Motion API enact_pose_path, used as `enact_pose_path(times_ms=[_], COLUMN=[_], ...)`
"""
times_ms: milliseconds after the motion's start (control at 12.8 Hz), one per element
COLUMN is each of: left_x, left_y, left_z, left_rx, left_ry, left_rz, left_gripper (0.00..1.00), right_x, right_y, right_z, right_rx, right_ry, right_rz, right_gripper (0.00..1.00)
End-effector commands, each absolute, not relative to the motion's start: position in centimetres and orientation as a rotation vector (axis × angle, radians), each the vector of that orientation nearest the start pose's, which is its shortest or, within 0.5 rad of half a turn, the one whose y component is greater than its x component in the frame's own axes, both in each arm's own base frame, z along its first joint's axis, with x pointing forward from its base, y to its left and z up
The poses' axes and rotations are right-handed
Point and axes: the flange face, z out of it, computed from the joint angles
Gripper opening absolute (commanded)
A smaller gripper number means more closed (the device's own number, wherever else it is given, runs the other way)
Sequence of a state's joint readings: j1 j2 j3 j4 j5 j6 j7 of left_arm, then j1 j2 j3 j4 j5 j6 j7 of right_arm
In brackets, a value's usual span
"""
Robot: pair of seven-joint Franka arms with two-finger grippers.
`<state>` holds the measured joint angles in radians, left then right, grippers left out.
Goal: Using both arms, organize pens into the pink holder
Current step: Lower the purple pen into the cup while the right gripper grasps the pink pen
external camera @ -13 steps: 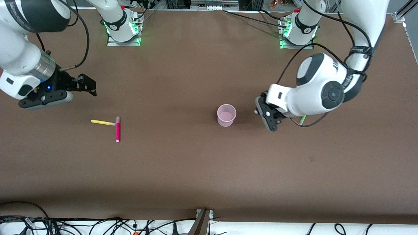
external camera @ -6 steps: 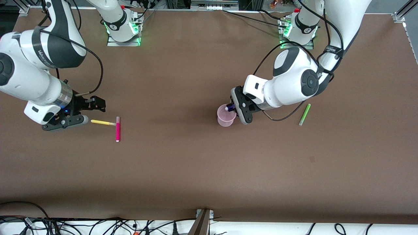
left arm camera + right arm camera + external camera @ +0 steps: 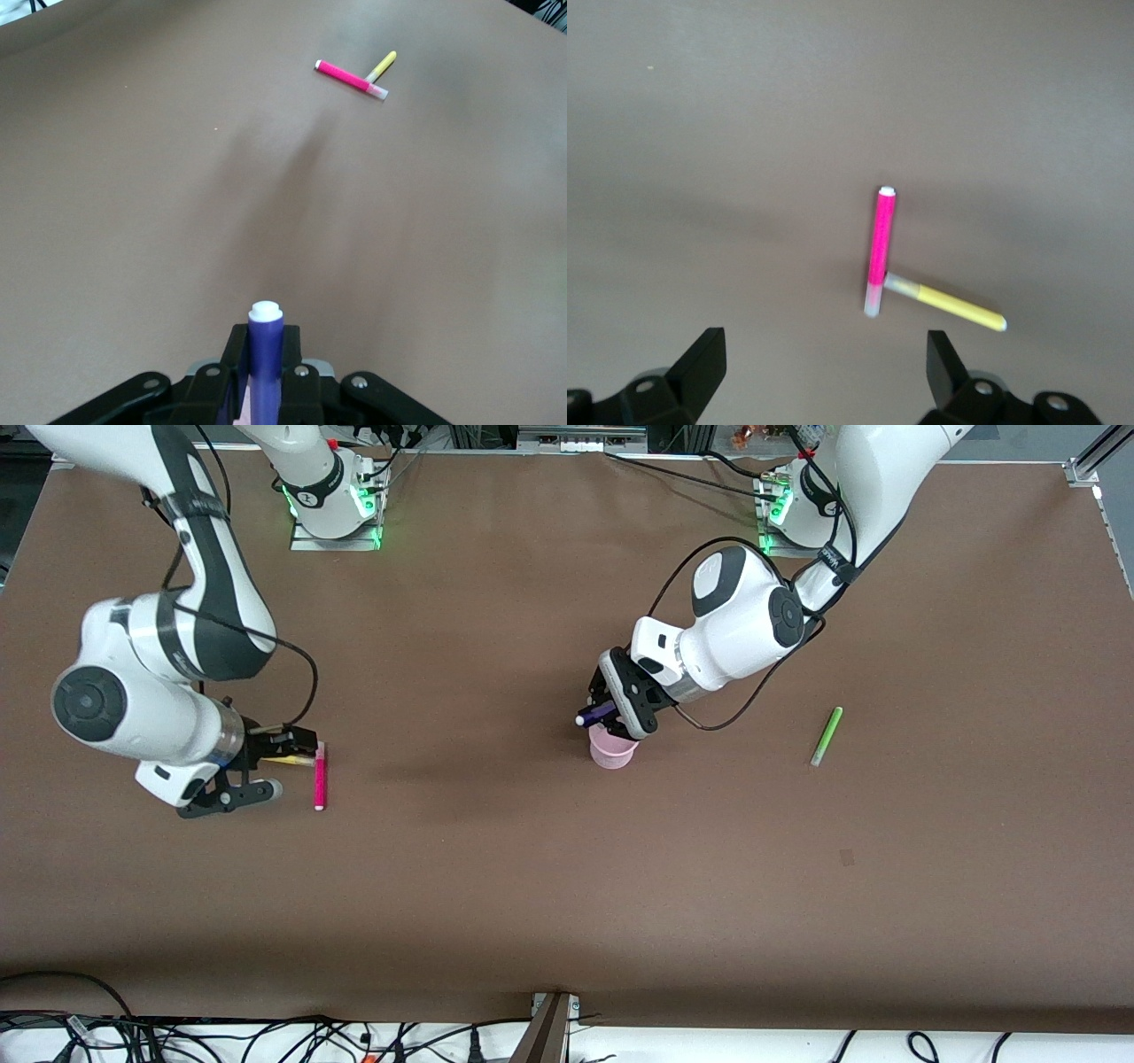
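Observation:
My left gripper is shut on the purple pen and holds it over the pink holder, white tip toward the right arm's end. The left wrist view shows the purple pen clamped between the jaws, with a sliver of the pink holder below. My right gripper is open, still high over the yellow pen, which lies beside the magenta pen. In the right wrist view the magenta pen and yellow pen lie just ahead of the gripper. The green pen lies toward the left arm's end.
The brown table has wide bare room nearer the front camera. Both arm bases stand along the top edge. Cables lie past the table's front edge.
My left gripper has carried the purple pen from beside the green pen to over the pink holder. My right gripper has come down toward the yellow and magenta pens.

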<state>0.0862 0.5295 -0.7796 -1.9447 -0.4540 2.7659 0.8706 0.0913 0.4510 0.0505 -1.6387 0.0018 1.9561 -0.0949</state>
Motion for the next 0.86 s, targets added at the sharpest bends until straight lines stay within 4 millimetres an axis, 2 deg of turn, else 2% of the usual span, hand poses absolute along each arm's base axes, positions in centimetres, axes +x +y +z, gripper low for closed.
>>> enact_pose_path(times_ms=[0, 78, 235, 392, 627, 706, 784], left_x=[54.9, 55.2, 55.7, 55.7, 55.6, 55.6, 55.5], left_y=[-36.3, -35.9, -35.9, -35.9, -36.1, -36.1, -36.2], left_z=[29.2, 28.2, 28.0, 28.1, 28.2, 28.2, 28.3], left_rx=[2.192, 2.181, 2.166, 2.168, 2.167, 2.170, 2.169], left_ry=[-1.234, -1.254, -1.274, -1.269, -1.262, -1.255, -1.244], left_rz=[0.653, 0.666, 0.682, 0.693, 0.704, 0.702, 0.698], left_gripper=[0.00, 0.00, 0.00, 0.00, 0.00, 0.99, 1.00], right_x=[66.4, 66.6, 67.1, 67.2, 67.2, 67.3, 67.4], right_y=[8.7, 8.8, 8.5, 7.8, 7.4, 7.2, 6.9], right_z=[32.1, 30.5, 27.6, 25.8, 23.4, 22.7, 21.7], right_rx=[-3.096, -3.093, -3.092, -3.092, -3.092, -3.092, -3.092], right_ry=[-0.375, -0.373, -0.369, -0.353, -0.346, -0.340, -0.335], right_rz=[0.188, 0.181, 0.166, 0.180, 0.180, 0.168, 0.156], right_gripper=[0.99, 0.99, 0.98, 0.95, 0.81, 0.80, 0.79])
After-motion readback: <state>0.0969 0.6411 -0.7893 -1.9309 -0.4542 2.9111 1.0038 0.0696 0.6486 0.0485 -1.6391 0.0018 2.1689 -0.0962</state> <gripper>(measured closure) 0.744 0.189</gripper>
